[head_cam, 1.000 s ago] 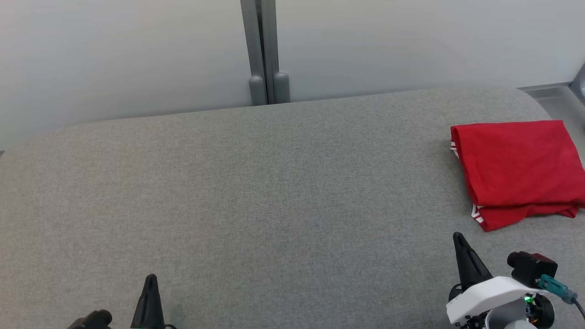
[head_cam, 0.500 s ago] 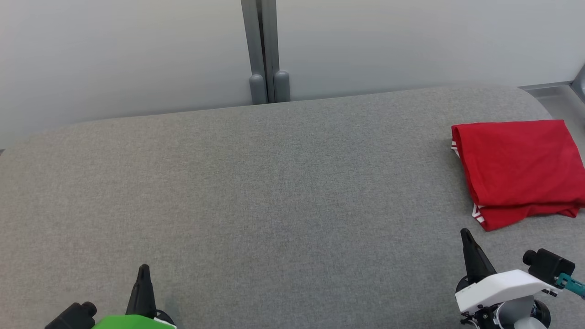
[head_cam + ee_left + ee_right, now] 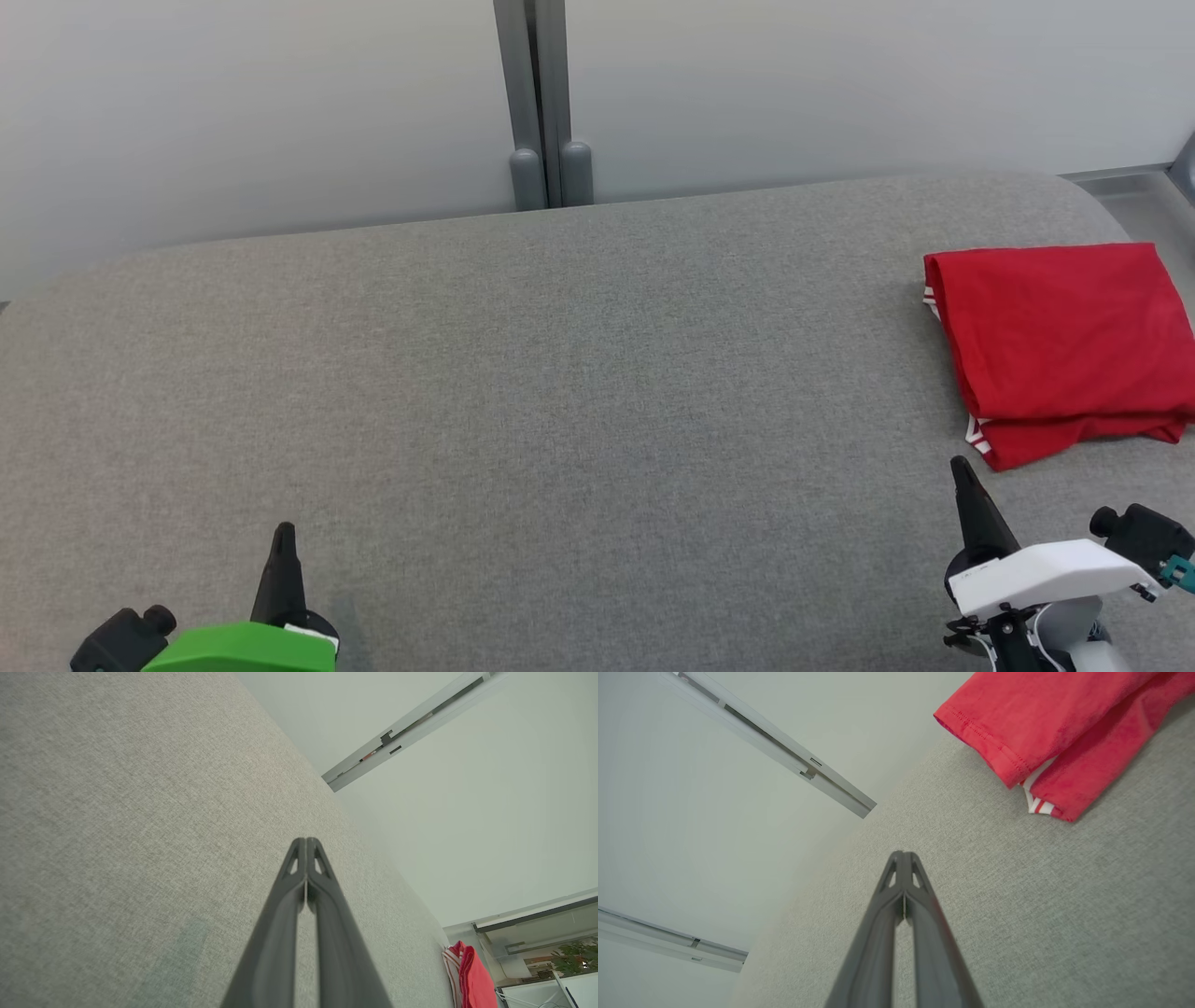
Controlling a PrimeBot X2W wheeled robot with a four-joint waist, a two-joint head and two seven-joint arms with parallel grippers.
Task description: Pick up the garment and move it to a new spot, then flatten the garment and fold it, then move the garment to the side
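The garment (image 3: 1060, 350) lies folded into a red rectangle at the right end of the grey surface, with red-white striped trim peeking out at its left corners. Its lettering is hidden in the fold. The right wrist view shows its near corner (image 3: 1045, 723) with the striped trim, and the left wrist view a red sliver of the garment (image 3: 474, 977) far off. My right gripper (image 3: 962, 471) is shut and empty, just in front of the garment's near left corner and apart from it. At the lower left my left gripper (image 3: 283, 537) is shut with nothing in it.
The grey fabric surface (image 3: 560, 392) spans the whole head view with rounded far corners. A pale wall with a grey vertical post (image 3: 541, 103) stands right behind it. The surface's right edge lies close beyond the garment.
Both grippers have slid up in the head view, the left one more, and its green wrist cover has come into sight. The right wrist has drifted right. The garment has stayed put.
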